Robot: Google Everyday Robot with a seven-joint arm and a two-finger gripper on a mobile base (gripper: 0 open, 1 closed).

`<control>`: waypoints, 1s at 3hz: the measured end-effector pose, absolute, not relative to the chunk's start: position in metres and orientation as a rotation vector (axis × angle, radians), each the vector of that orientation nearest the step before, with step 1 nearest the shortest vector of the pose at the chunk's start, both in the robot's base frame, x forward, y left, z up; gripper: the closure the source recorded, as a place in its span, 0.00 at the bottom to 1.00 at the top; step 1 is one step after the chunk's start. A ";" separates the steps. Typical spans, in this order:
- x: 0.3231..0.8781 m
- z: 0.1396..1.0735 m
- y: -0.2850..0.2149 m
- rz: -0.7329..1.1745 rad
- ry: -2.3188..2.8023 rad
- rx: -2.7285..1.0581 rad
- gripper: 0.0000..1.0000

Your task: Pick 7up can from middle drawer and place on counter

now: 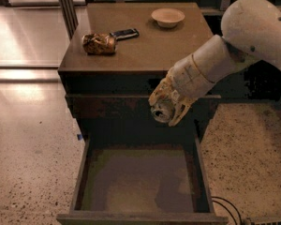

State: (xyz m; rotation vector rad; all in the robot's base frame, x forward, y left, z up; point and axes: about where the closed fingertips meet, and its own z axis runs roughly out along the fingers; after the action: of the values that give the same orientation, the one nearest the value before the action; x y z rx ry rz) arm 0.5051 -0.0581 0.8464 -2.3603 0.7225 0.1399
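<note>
Bottom of frame, nearest us: the middle drawer (131, 186) is pulled open, and we see only its bare grey-green floor and low dark side walls. A dark cable (227, 207) loops on the speckled floor (28, 139) at lower right, just beside the drawer's corner. Above the drawer's back right part, center right of the frame, we have the claw (165, 108) closed around the 7up can (161, 113). The can is held in the air, tilted, with its round metal rim facing toward us and down. It is clear of the drawer floor and sits in front of the dark cabinet face, below the bench edge. The white arm (234, 46) runs from the claw up to the upper right corner. Farther back, the bench (154, 50) fills the upper center, a flat tan top. On it, at upper left, lies a crumpled brown-orange can, and a dark snack bar lies just beside it to the right. A pale shallow bowl (167, 17) sits well apart from both, near the bench's far edge. The 7up can is not on the bench.
</note>
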 end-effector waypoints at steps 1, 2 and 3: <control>0.514 0.918 -0.037 0.013 0.557 -2.387 1.00; 0.538 0.959 -0.031 -0.056 0.479 -2.397 1.00; 0.586 0.963 -0.040 -0.052 0.500 -2.419 1.00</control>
State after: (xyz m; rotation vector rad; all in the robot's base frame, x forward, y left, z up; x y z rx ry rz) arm 0.5856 -0.0398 0.9625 -2.4189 0.5002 -0.0518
